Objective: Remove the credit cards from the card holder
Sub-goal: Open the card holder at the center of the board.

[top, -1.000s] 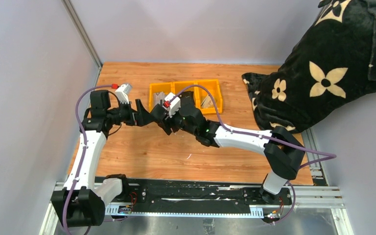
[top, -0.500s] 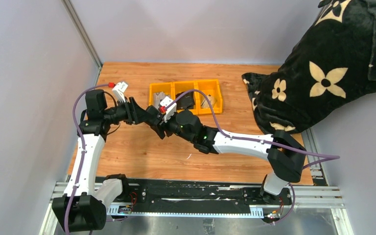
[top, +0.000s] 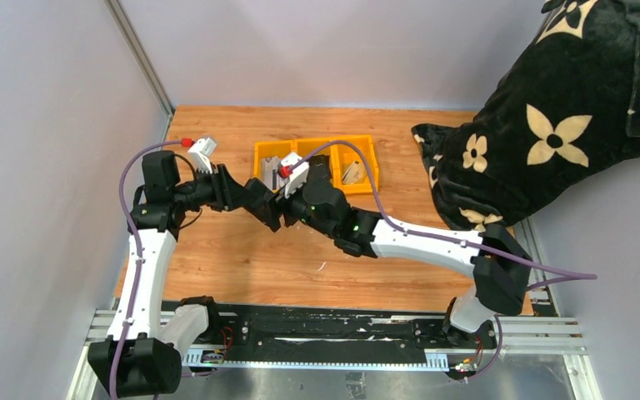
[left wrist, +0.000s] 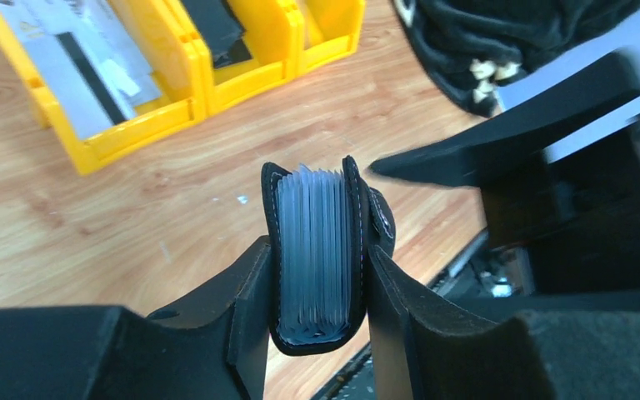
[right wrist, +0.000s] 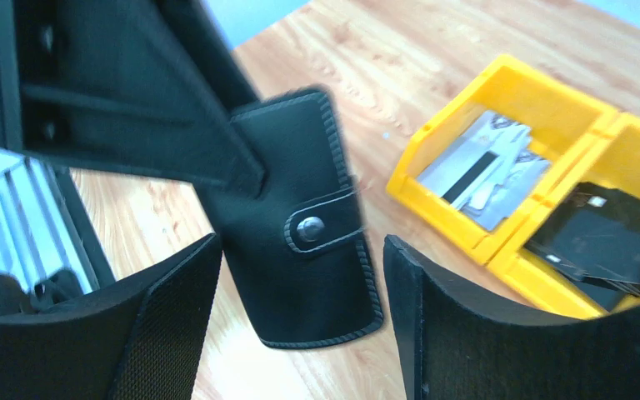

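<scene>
Wood-grain table [top: 242, 258]; stitched black leathery card holder [right wrist: 292, 275] pinched by left gripper [left wrist: 317, 279].

plain booth, wooden table, one draped corner

pale grey-lilac walls close three sides: left wall [top: 42, 167], back wall [top: 325, 50], right wall [top: 617, 275]. all are matte and unmarked. a thin metal strip [top: 137, 54] runs down the corner where the left and back walls meet, ending at the table's far left corner. the table top [top: 242, 258] is warm orange-brown wood with a few pale flecks. an aluminium rail [top: 542, 333] runs along its near edge, with a dull metal sheet [top: 342, 385] below. in the far right corner a black plush blanket [top: 567, 125] with cream flower shapes is heaped high and spills onto the wood. the light is soft and even, the shadows faint.
</scene>
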Tool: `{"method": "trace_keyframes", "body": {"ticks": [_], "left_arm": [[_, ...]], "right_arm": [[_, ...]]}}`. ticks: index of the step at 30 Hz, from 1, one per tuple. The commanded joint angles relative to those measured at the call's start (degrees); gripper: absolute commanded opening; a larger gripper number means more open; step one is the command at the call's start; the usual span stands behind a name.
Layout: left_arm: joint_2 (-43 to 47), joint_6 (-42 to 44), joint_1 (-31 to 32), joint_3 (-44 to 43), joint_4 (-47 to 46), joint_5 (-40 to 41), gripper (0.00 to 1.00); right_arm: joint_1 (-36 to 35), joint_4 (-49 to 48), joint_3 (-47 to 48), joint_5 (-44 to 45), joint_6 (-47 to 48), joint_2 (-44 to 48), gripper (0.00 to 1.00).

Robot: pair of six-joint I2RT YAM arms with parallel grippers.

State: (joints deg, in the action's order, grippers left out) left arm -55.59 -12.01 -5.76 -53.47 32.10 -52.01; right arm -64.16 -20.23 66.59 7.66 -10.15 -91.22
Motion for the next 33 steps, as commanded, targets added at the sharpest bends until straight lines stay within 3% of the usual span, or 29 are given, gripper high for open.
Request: {"method": "trace_keyframes", "body": {"ticks": [1, 9, 28, 33], "left_arm": [[3.5, 1.3, 0.1, -0.9, 0.7, 6.4, 0.00], [5.6, -2.0, 0.1, -0.1, -0.4, 8.5, 0.00], [4.7, -4.1, 0.1, -1.5, 0.2, 8.8, 0.00], [4.4, -4.7, 0.1, -2.1, 0.1, 6.9, 0.00]], "right_arm": [[1.8, 5.1, 5.8, 10.3, -5.7, 4.6, 0.73], [1.2, 12.6, 13.2, 8.9, -6.0, 0.2, 0.58], [-2.8, 16.7, 17.7, 8.5, 1.6, -6.9, 0.53], [-2.8, 18.6, 19.7, 9.6, 3.3, -9.4, 0.42]]}}
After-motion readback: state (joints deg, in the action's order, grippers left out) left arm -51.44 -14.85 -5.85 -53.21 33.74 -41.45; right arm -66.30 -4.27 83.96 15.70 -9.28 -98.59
